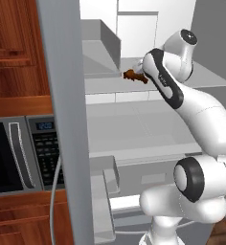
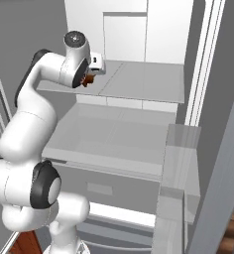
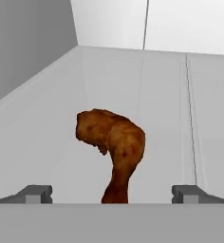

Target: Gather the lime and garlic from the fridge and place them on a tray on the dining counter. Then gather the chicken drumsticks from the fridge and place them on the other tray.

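While the white arm reaches into the open fridge (image 1: 134,119), its gripper (image 3: 112,193) hangs just above a glass shelf with the jaws spread wide and nothing between them. Seen from the hand view, the 2 dark fingertips (image 3: 34,193) stand far apart at the bottom edge, and 1 of the chicken drumsticks (image 3: 113,147) lies on the shelf between and just beyond them, apart from both tips. It is reddish brown, with the thick end farther from the hand and the narrow end curving down toward the gripper. Whether a second drumstick lies beside it cannot be told from these pictures.

From the left base view, the drumstick (image 1: 135,76) shows as a small brown shape on an upper shelf, just left of the hand, with the arm's dark-banded wrist right beside it. From the right base view, only a sliver of the brown meat (image 2: 89,81) peeks out beneath the hand, on the left part of the same shelf (image 2: 144,79).

Below that shelf lies a second glass shelf (image 2: 114,136), white and bare where it can be seen. A grey fridge door (image 1: 62,119) stands open at the left of the left base view, its edge cutting across a microwave (image 1: 24,155) set in wooden cabinets (image 1: 14,48).
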Available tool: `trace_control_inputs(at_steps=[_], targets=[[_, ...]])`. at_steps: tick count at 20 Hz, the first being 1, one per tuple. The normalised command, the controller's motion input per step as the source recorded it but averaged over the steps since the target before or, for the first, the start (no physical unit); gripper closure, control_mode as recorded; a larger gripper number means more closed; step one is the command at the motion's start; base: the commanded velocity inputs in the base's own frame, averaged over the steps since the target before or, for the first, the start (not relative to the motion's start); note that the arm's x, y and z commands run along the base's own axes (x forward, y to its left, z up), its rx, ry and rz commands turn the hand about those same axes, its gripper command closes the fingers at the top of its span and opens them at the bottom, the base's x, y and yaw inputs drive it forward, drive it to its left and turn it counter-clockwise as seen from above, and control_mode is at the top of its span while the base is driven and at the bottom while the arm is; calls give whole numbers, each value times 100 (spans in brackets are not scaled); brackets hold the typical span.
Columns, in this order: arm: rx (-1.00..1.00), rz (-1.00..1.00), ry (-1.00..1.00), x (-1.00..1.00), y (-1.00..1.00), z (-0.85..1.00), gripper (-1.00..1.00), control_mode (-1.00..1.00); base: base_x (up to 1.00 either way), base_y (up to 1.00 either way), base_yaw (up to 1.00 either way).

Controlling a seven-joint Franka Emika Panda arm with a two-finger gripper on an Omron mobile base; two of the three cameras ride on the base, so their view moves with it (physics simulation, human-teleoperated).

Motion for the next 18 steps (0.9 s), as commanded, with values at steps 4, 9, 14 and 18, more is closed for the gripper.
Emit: trace_control_inputs(at_steps=[4, 9, 14, 18], targets=[[-4, 5, 0, 10, 1, -5, -100, -100, 0, 0, 0], [-11, 1, 0, 23, 0, -11, -100, -100, 0, 0, 0], [-14, 0, 1, 35, 5, -24, -100, -100, 0, 0, 0], [-3, 0, 11, 38, 0, -19, -100, -100, 0, 0, 0]])
